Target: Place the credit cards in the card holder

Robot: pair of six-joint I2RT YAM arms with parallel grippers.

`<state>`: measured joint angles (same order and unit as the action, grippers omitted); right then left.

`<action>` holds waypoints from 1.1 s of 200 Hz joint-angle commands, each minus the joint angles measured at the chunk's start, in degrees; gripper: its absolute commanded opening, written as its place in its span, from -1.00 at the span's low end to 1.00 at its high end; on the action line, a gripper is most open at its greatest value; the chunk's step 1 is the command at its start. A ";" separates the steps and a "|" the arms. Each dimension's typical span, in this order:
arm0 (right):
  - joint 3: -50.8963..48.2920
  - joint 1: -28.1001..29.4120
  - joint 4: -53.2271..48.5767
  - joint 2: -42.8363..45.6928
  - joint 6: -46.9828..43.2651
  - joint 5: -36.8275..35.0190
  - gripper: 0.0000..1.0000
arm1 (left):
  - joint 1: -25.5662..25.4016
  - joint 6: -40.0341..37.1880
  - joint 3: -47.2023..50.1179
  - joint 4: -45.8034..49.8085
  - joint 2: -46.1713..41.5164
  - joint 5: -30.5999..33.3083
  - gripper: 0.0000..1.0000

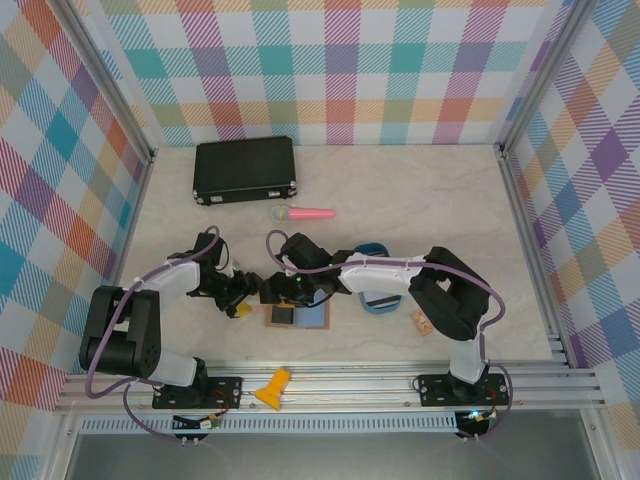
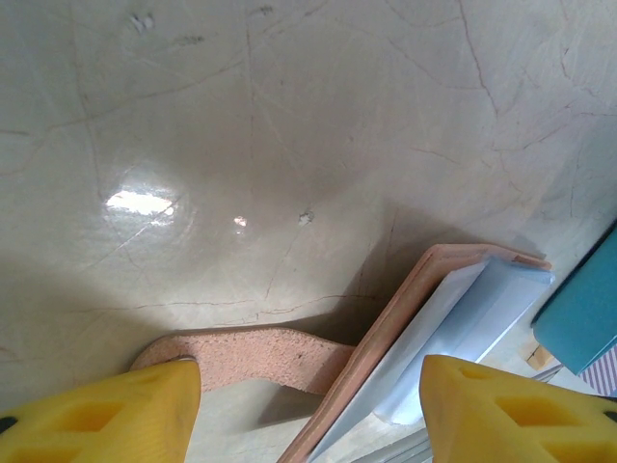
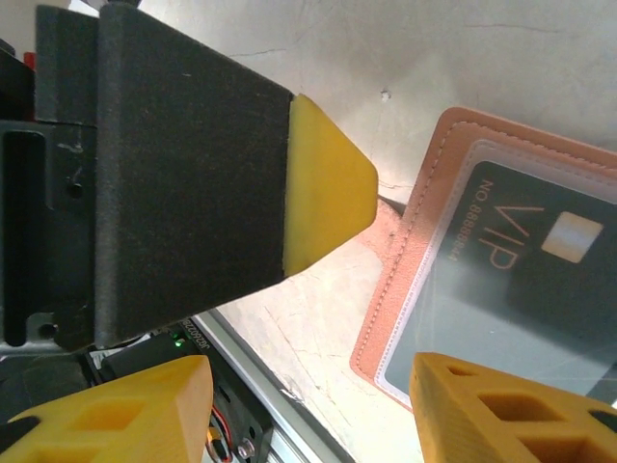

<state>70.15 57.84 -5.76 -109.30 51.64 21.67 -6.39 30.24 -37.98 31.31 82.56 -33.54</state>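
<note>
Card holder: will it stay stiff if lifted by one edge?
Probably bends: the card holder is thin stitched leather with a loose strap. Likely slides easily on the glossy table. The card inside may stiffen that panel.

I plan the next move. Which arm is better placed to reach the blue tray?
Right, probably. The blue tray lies on the right arm's side, partly under its forearm. The left gripper sits at the left edge of the card holder, which lies between it and the tray.
</note>
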 commanded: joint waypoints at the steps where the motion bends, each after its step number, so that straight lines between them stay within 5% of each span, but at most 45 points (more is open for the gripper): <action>1: 0.63 0.29 -6.40 5.15 -2.52 -4.43 0.14 | -0.99 0.10 0.89 1.42 1.21 2.40 0.27; 42: 3.15 0.21 -30.06 9.17 -0.64 -21.97 0.16 | -0.99 0.13 0.89 1.21 1.28 2.39 0.27; 116: 3.54 -0.53 -22.62 1.92 -2.11 -11.37 0.27 | -1.06 0.00 0.97 1.00 1.15 1.99 0.27; 220: 5.10 -1.45 -27.91 -0.10 0.66 -16.12 0.29 | -2.68 2.09 1.41 0.09 0.69 2.22 0.27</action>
<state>74.59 56.55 -31.42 -108.81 51.00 6.55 -7.84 30.87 -37.98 31.00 82.56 -33.41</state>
